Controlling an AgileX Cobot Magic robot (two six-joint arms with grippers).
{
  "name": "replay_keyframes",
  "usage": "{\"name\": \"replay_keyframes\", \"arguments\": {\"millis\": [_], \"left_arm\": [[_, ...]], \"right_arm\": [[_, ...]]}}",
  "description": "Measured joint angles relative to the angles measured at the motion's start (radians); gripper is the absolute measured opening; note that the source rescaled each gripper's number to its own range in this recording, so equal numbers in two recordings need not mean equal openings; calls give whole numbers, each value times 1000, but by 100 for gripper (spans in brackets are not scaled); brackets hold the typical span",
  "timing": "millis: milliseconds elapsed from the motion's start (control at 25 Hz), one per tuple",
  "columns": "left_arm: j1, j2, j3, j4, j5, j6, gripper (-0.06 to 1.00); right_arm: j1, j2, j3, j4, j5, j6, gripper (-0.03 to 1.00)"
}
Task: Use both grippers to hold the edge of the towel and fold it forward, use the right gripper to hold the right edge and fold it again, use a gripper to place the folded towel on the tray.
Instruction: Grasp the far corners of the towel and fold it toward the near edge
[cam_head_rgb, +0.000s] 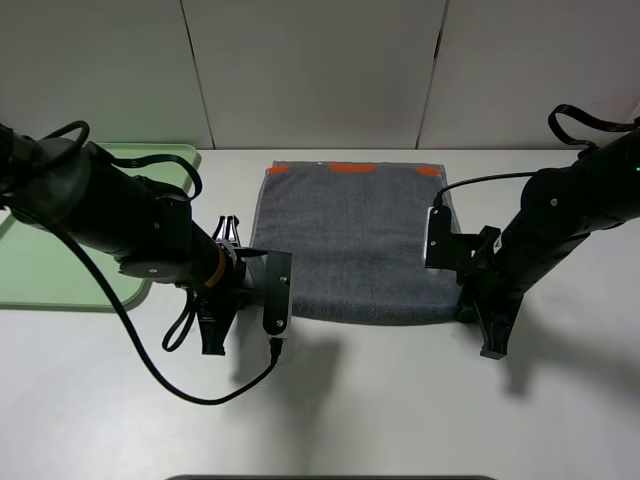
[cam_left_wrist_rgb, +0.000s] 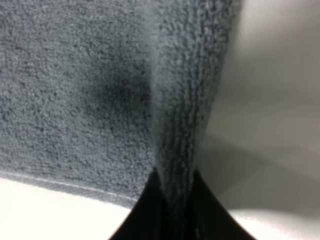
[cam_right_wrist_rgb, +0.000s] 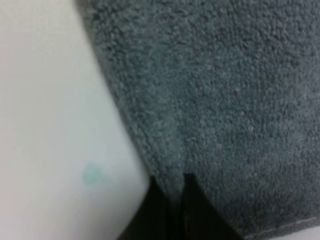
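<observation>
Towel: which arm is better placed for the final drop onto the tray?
Left, likely. The tray lies beside the left arm; the right end effector grips the towel on the side away from it. The left end effector grips the nearer side.

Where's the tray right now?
Exterior high view: the tray sits at the left edge, left of the towel, partly hidden behind the left arm.

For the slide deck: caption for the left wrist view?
Left gripper shut on a pinched-up edge of the dark grey terry cloth towel.
</observation>
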Motion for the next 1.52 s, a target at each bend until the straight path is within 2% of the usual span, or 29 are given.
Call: {"name": "replay_keyframes", "arguments": {"millis": [560, 840, 1240, 1360, 1520], "left_arm": [[-6, -157, 7, -4, 97, 0, 0], [-101, -237, 8, -5, 208, -5, 0], [-200, -351, 10, -8, 326, -204, 0], [-228, -400, 10, -21, 355, -227, 0], [-251, -459, 10, -76, 378, -232, 0]], "right_arm": [[0, -205, 8, 10, 81, 48, 0], [0, -326, 8, 11, 155, 89, 0], [0, -527, 9, 8, 260, 150, 0], [0, -588, 9, 15, 302, 167, 0], [2, -655, 9, 42, 352, 175, 0]]}}
